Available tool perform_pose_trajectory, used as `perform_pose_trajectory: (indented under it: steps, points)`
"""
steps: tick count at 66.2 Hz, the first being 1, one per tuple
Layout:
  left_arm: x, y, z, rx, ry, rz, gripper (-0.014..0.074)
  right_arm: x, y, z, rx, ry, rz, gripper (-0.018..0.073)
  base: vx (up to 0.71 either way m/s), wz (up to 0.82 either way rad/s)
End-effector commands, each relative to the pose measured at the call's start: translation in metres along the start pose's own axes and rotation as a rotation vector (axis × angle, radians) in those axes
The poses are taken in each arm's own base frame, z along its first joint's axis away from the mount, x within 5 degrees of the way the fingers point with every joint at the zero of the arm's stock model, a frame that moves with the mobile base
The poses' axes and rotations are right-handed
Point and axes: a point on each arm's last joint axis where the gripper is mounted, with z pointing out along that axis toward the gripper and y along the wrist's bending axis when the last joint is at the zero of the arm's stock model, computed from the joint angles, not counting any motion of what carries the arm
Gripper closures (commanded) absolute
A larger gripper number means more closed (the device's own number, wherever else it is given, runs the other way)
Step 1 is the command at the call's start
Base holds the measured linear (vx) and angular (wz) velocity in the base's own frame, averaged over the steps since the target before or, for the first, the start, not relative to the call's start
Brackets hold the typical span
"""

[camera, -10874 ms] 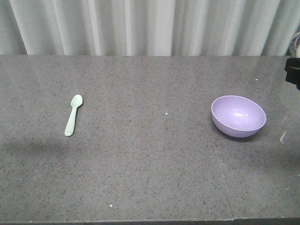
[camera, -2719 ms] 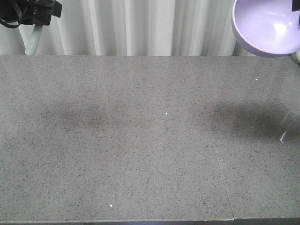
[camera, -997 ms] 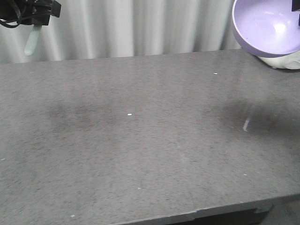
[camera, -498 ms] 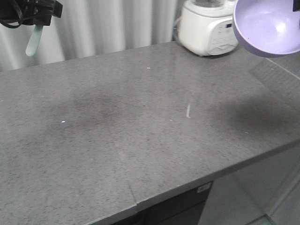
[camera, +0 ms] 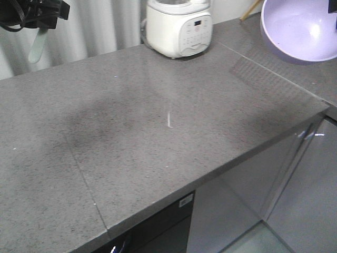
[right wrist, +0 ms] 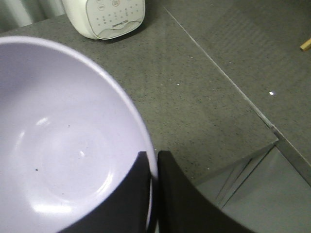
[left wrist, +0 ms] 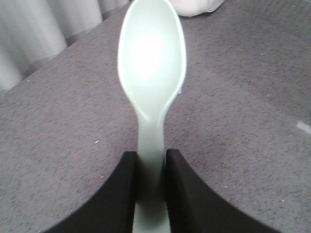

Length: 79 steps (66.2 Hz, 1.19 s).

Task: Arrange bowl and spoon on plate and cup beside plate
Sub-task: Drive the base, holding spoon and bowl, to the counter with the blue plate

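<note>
The left claw (left wrist: 149, 155) is pinching the spoon (left wrist: 151, 73). Its two black fingers (left wrist: 121, 194) press on either side of the handle at 6 o'clock in the left wrist view. The spoon's pale green scoop points to 12 o'clock with its hollow face toward the camera. In the front view this claw sits at 10 o'clock and the spoon hangs from it, handle end toward 6 o'clock. There the spoon is clear of the tabletop (camera: 158, 132) and in front of the curtain (camera: 89, 26).

The right claw (right wrist: 149, 154) is pinching the bowl (right wrist: 63, 145) by its rim. In the right wrist view one finger lies inside the wall and the other outside, at about 5 o'clock on the bowl. The glossy lavender inside faces the camera and shows a few tiny dark specks. In the front view the bowl is held up at 2 o'clock, tilted so its opening faces the camera, clear of the tabletop.

The grey speckled tabletop spreads below both claws, crossed by thin seams. A white appliance (camera: 179, 26) with a button panel stands on it at 12 o'clock in the front view, close to the curtain. It shows again at 12 o'clock beyond the bowl's rim in the right wrist view. Grey cabinet fronts (camera: 295, 184) drop from the tabletop's edge at 5 o'clock.
</note>
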Motion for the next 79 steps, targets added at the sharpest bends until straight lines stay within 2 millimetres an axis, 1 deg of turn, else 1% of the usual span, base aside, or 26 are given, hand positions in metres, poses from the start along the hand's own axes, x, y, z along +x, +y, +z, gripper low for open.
perform_pose_trajectory:
  steps: [1,29,79]
  points:
    - [-0.0129,-0.003,-0.0297,0.011,-0.137,-0.001,0.0603,-0.0127,0.0027,-0.0221,0.005,-0.125,-0.009,0.0566,-0.03,-0.31]
    - [-0.0129,-0.003,-0.0297,0.011,-0.137,-0.001,0.0603,-0.0127,0.0027,-0.0221,0.005,-0.125,-0.009,0.0566,-0.02,-0.34]
    - [-0.0129,-0.003,-0.0297,0.011,-0.137,-0.001,0.0603,-0.012,0.0028,-0.022,0.004,-0.117,-0.009,0.0566,-0.03,-0.42]
